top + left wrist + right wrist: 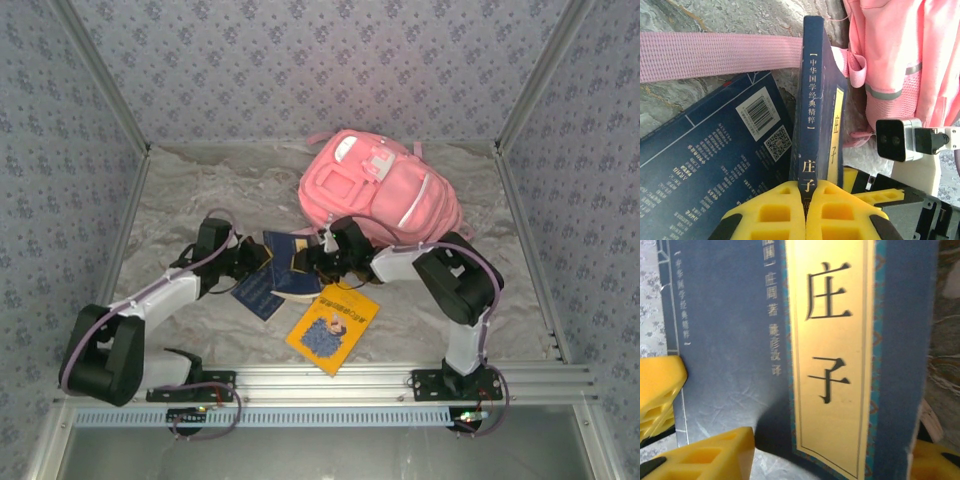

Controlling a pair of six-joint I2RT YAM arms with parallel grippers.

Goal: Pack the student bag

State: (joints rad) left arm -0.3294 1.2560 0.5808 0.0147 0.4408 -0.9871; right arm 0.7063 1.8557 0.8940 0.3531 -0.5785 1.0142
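Nearest the arm bases and well short of the large soft pink fabric backpack (375,190), a yellow paperback book (333,328) lies flat. Closer to the backpack, a flat dark blue book (715,155) shows its barcode, beside the backpack's pink webbing strap (715,55). Just in front of the backpack, the left gripper (805,200) holds its yellow fingers shut on each other at the spine of an upright dark blue book (817,100) with a yellow title panel. The right gripper (827,455) faces that cover with fingers spread wide, clamping nothing. The backpack lies pockets up, and I can see no open mouth. An end pinch would likely let the book sag, so carry it slowly over the strap, with the right gripper holding an opening ready.
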